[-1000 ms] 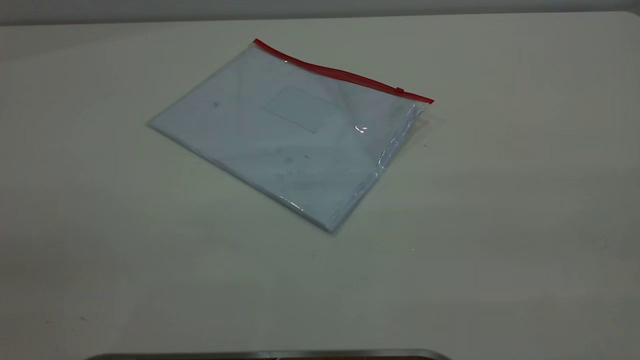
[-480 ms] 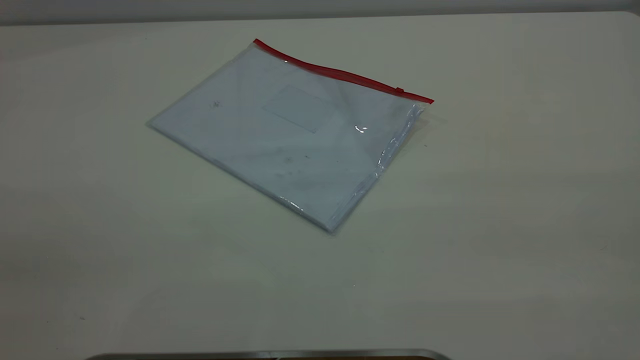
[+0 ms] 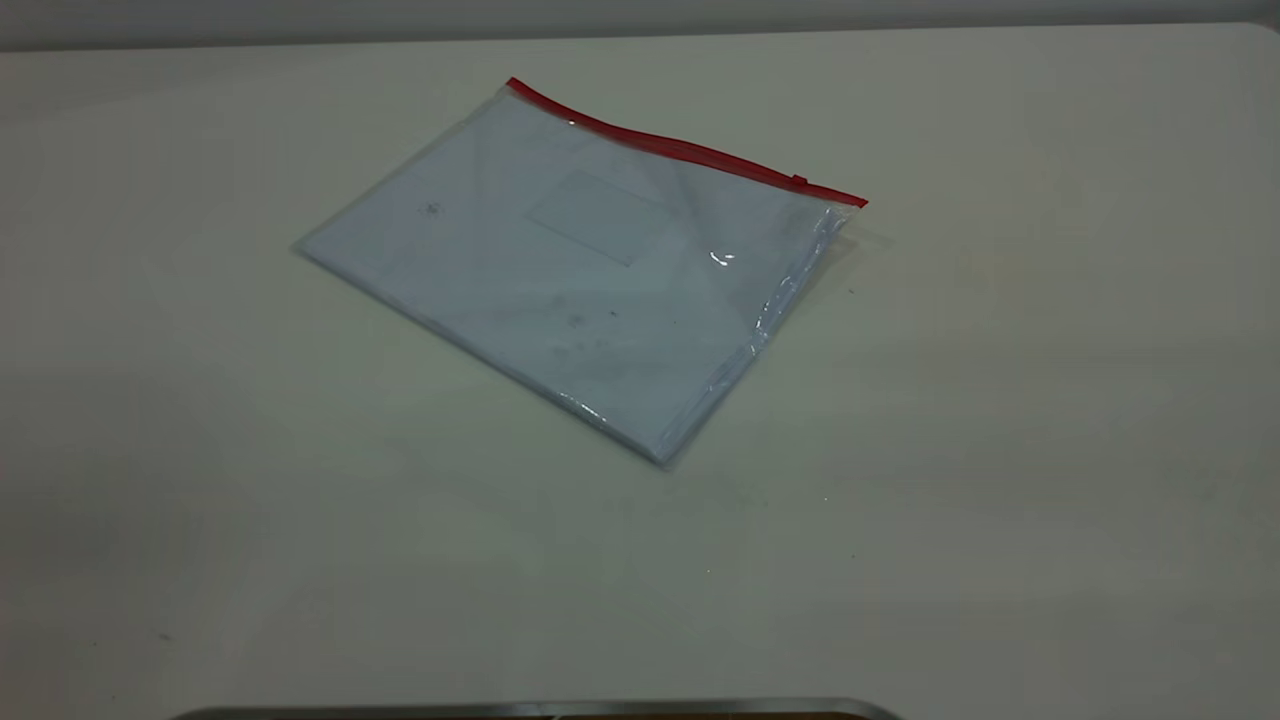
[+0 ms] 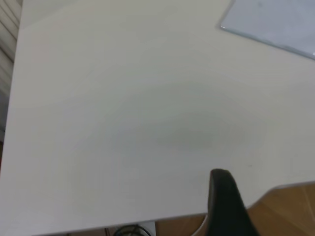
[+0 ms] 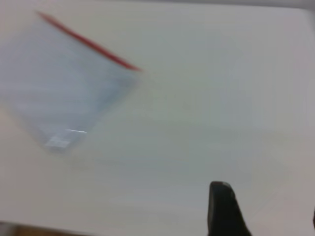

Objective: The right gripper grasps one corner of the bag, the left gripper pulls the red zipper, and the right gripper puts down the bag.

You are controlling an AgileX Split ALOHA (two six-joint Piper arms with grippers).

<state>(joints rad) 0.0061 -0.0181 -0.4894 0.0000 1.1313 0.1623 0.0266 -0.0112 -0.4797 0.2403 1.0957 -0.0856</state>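
The bag (image 3: 580, 270) is laid flat on the table (image 3: 1000, 500), close to its far edge, so room is left on the other sides. The red zipper (image 3: 690, 150) is found on the far side. Nothing is held. The left gripper (image 4: 224, 206) is open; how far the right gripper (image 5: 224, 211) is opened cannot be told.

The exterior camera is looking down at a slant on the counter (image 3: 1000, 450) from outside the rig, with the bag (image 3: 580, 270) lying in the far middle. The left wrist camera is looking from near the counter's edge and is catching only one plain corner of the bag (image 4: 275, 22). The right wrist camera is looking from farther off, showing the bag (image 5: 64, 88) with its red zipper (image 5: 88, 42). All three views are sharing the bag.
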